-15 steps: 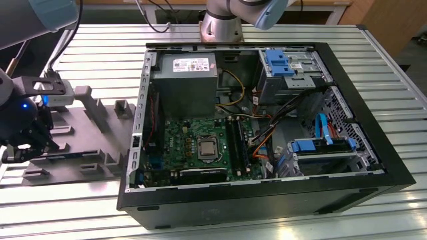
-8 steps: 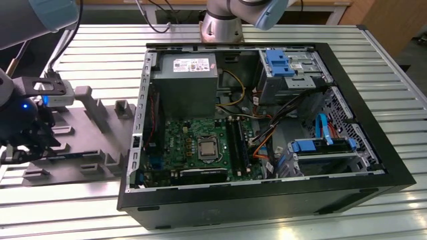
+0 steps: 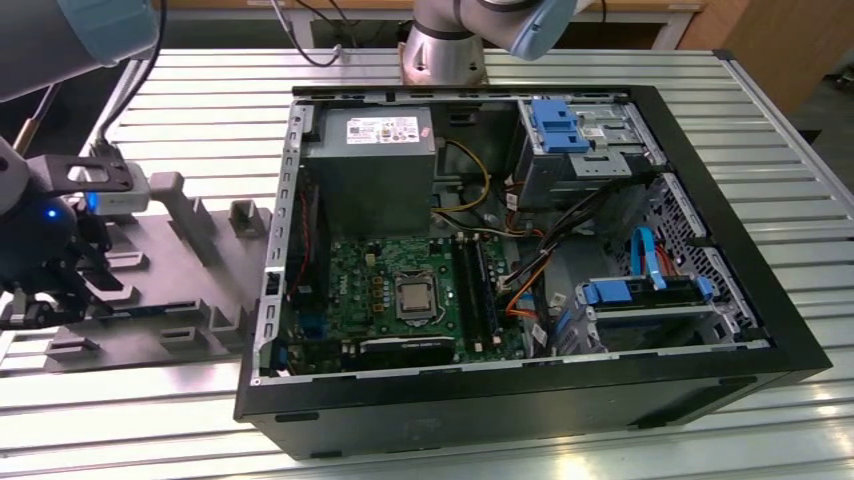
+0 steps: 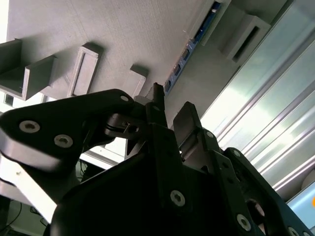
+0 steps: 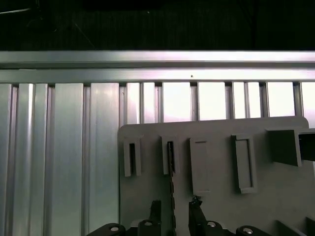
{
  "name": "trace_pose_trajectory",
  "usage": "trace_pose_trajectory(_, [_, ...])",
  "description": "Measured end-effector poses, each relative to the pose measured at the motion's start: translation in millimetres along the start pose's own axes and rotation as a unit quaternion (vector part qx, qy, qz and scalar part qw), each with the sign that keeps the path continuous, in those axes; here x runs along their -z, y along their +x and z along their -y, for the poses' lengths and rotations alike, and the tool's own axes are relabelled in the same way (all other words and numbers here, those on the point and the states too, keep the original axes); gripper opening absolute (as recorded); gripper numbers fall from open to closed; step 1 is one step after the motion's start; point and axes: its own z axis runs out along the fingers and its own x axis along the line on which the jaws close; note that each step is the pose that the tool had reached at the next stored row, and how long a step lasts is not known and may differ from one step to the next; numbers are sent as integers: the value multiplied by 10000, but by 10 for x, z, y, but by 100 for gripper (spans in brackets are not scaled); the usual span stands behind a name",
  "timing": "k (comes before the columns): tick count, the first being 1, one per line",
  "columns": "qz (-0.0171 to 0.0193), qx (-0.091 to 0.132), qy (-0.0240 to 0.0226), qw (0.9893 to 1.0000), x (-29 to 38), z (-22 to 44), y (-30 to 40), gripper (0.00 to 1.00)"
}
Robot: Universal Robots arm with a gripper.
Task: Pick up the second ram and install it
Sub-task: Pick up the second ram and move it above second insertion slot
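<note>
The gripper (image 3: pixel 56 282) was seen at the exterior view's left, lowered over the grey plastic fixture (image 3: pixel 180 265) that lay on the slatted aluminium table (image 3: pixel 200 100). It was well apart from the open computer case (image 3: pixel 534 400).

In the first wrist view the second ram (image 5: pixel 172 189) was seen edge-on as a thin dark strip. It stood upright in a narrow slot of the fixture (image 5: pixel 216 206) and ran down between the two fingers of the gripper (image 5: pixel 174 216). The jaws were held open: one finger (image 5: pixel 155 210) was placed on each side of the stick, with a gap visible on both sides, so nothing was gripped.

In the second wrist view the same stick (image 4: pixel 189 49) was shown as a long dark edge with a bluish tint, set along the fixture (image 4: pixel 123 34), its near end just beside the fingertips of the gripper (image 4: pixel 172 110). There too the fingers were parted. The ribbed table (image 4: pixel 266 98) was seen beyond the fixture.

Inside the case, the green motherboard (image 3: pixel 387 270) was exposed, with its long black memory slots (image 3: pixel 477 285) beside the processor socket (image 3: pixel 416 296). A grey power supply (image 3: pixel 367 165) was mounted above the board.
</note>
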Motion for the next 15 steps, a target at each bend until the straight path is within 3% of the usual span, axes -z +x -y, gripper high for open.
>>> trace_pose_trajectory(15, [0,0,0,10000,-69,3,4,36])
